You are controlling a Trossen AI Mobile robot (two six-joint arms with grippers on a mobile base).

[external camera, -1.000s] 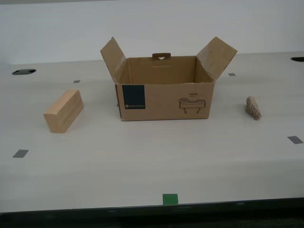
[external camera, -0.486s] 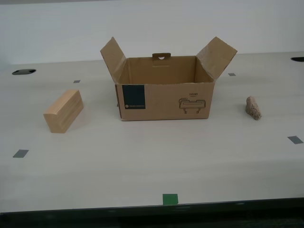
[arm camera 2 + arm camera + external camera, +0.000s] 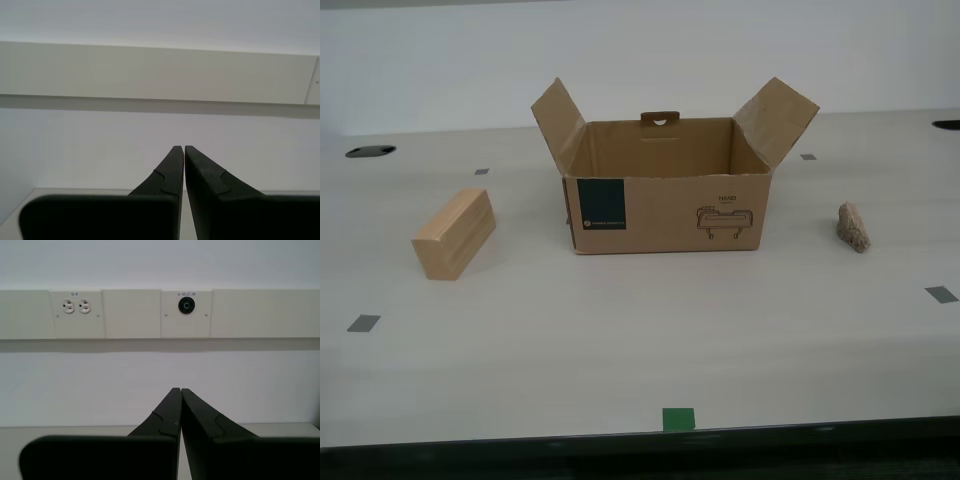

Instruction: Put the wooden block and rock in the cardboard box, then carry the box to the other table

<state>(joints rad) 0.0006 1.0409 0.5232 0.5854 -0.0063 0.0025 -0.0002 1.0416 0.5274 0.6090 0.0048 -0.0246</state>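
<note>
Nothing on the table has moved since the earlier frames; block, box and rock lie as before. Exterior view, left to right: the wooden block (image 3: 454, 233) lies at 9 o'clock of the cardboard box (image 3: 668, 198), well apart from it, with a dark round hole (image 3: 370, 151) in the tabletop at its 11 o'clock. The box stands open, flaps upright, blue label facing the camera. The rock (image 3: 853, 227) lies at 3 o'clock of the box, also well apart. Grey tape squares (image 3: 363, 323) dot the pale table (image 3: 620, 340); a green tape mark (image 3: 678, 419) sits at 6 o'clock of the box. Nothing stands between either object and the box. My second gripper (image 3: 181, 148) is closed on nothing, facing a bare wall. My first gripper (image 3: 177, 390) is likewise closed and empty, facing a wall panel with a socket (image 3: 76, 306).
</note>
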